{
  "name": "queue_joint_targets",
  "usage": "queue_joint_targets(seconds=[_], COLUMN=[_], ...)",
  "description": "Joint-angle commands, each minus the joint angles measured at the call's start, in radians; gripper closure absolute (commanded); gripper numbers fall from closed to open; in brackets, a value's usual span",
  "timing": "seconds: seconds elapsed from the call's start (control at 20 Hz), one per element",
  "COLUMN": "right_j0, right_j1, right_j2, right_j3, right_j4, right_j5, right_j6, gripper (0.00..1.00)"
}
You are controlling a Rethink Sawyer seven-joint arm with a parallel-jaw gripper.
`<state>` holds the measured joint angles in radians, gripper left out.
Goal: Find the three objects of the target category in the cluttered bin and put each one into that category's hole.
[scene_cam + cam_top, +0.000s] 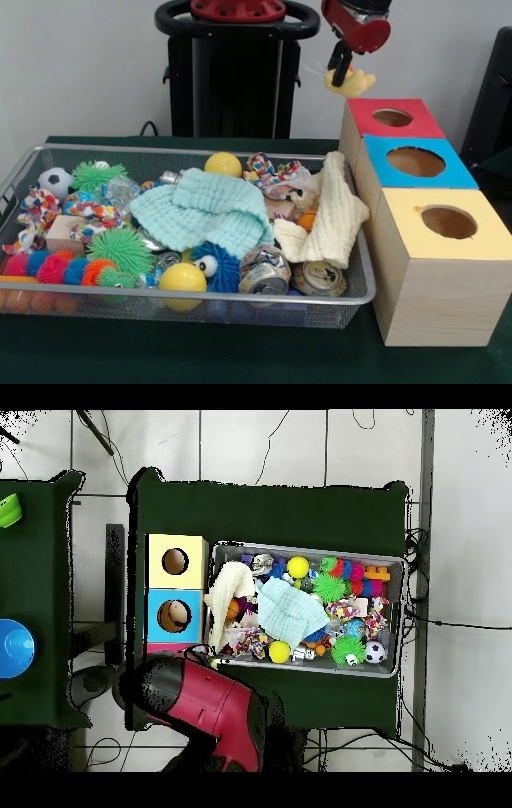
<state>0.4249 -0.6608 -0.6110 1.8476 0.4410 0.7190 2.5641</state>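
Front view alone: gripper (344, 74) clenched on yellow duck (352, 82), upper right, above and left of red-topped box's round hole (392, 118), overhead view arm (205, 706) hides both, silver wire-mesh bin (240, 154) centre, crushed cans (318, 278), ribbed cloths.

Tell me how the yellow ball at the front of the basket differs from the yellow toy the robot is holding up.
The yellow ball is a plain round shape; the yellow toy is lumpy, like a small animal. The ball lies among the clutter in the wire basket; the toy hangs in the air from the gripper, just above and to the left of the red-topped box's hole. The ball looks larger. Both are yellow.
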Motion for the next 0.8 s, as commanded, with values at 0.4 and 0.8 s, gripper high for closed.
queue_joint_targets(seconds=[0.4,0.8], right_j0=[-0.124,-0.162], right_j1=[0.011,0.022], right_j2=[0.247,0.33], right_j3=[0.111,0.133], right_j4=[0.143,0.157], right_j5=[-0.268,-0.363], right_j6=[0.128,0.139], gripper=[1.0,1.0])
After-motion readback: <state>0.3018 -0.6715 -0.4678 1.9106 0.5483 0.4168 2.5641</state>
